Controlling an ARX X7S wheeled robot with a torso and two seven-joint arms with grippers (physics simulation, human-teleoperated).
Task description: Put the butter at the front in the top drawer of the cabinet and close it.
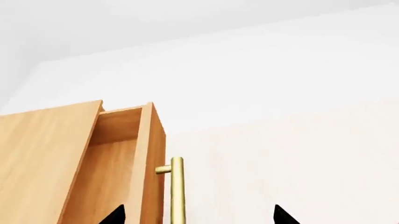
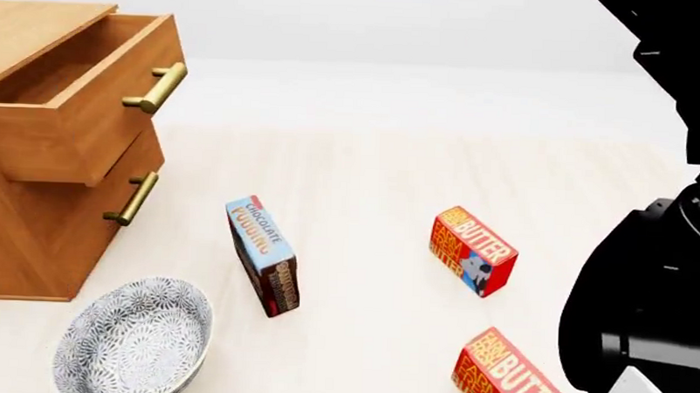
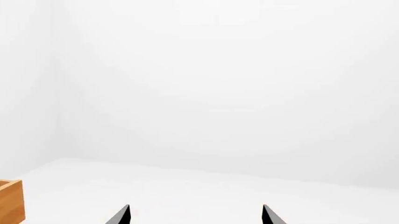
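Left tool [image 1: 198,215], by its wrist view: tips spread wide, gripping nothing, straddling the brass handle [image 1: 177,189] of the top drawer [image 1: 118,154], pulled open from the cabinet [image 1: 44,154].

Head view: drawer open, inside bare; on the bench [image 2: 374,180], blue pudding box [image 2: 263,255] beside a patterned bowl [image 2: 135,338]; one butter [image 2: 474,251] mid-bench, the front butter [image 2: 510,377] at the near edge.

Right tool [image 3: 195,215], by its wrist view: tips released, apart, facing a white wall.
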